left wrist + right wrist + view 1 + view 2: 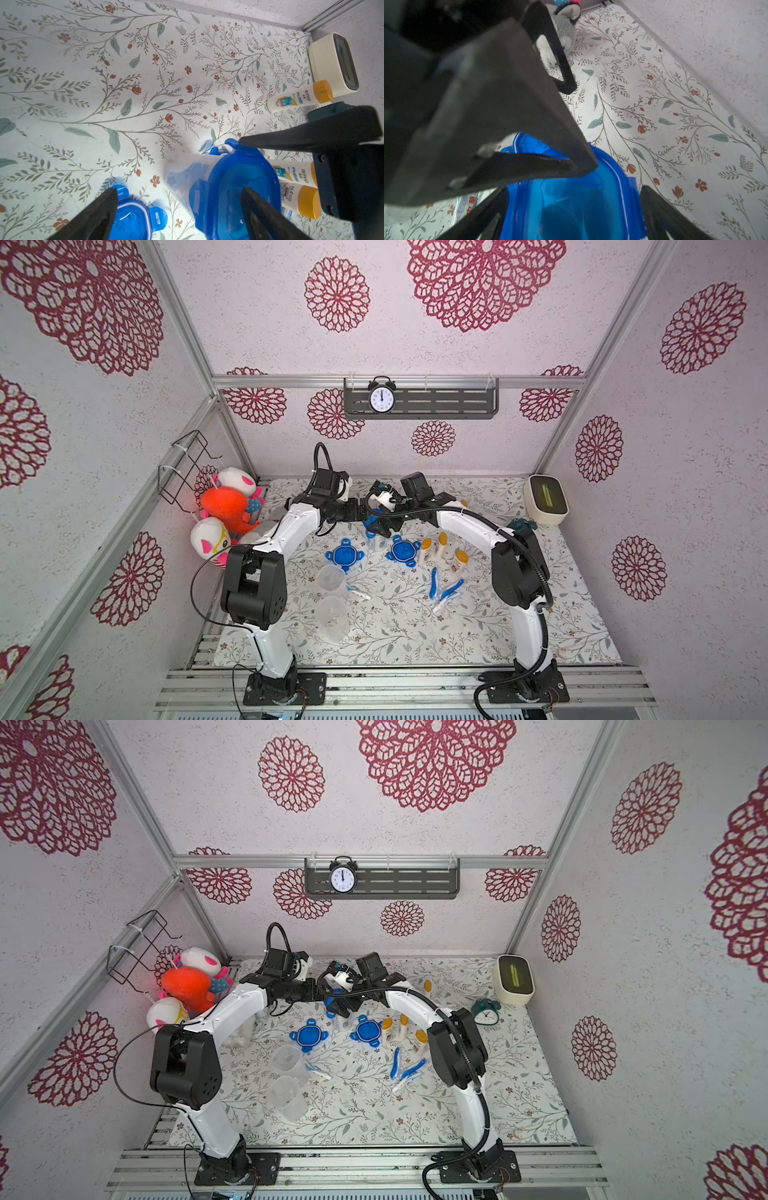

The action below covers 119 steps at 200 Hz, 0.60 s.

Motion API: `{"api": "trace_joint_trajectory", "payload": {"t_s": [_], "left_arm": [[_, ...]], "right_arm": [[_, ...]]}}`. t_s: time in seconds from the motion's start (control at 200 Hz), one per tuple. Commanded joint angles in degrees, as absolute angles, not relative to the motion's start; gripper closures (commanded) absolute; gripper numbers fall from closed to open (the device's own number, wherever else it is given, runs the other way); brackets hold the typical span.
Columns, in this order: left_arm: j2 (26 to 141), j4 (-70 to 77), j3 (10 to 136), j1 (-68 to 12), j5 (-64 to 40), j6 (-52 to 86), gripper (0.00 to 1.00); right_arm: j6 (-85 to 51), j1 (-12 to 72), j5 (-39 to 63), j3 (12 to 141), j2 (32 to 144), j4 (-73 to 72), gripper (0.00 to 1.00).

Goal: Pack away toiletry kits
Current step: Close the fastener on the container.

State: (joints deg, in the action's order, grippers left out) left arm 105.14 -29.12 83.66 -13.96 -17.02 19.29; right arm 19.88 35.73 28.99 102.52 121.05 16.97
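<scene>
A clear cup with a blue lid (375, 517) (228, 187) stands at the back middle of the table, and both grippers meet over it. My left gripper (178, 197) is open, one finger above the lid and the other over a loose blue lid (133, 218). My right gripper (571, 199) is open, its fingers on either side of that cup's lid (577, 187). In both top views two loose lids (345, 554) (403, 551), two open clear cups (330, 577) (332, 616), orange-capped bottles (442, 545), blue toothbrushes (434, 583) and toothpaste tubes (359, 593) lie in front.
Plush toys (224, 506) pile up at the left wall under a wire basket (187, 466). A teal alarm clock (521, 524) and a cream box (545, 499) sit at the back right, with one more bottle (299, 97) near them. A shelf (457, 402) hangs on the back wall.
</scene>
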Motion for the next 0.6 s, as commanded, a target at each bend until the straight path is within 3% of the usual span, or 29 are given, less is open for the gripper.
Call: {"api": "trace_joint_trajectory", "payload": {"t_s": [0.0, 0.59], "left_arm": [[105.57, -29.43, 84.81, -13.61, -18.47, 18.89, 0.05], [106.19, -29.62, 84.64, -13.65, -19.52, 19.05, 0.08]], "right_arm": [[21.1, 35.77, 30.41, 101.69, 122.86, 20.13, 0.01], [21.18, 35.6, 30.23, 100.34, 123.71, 19.15, 0.02]]}}
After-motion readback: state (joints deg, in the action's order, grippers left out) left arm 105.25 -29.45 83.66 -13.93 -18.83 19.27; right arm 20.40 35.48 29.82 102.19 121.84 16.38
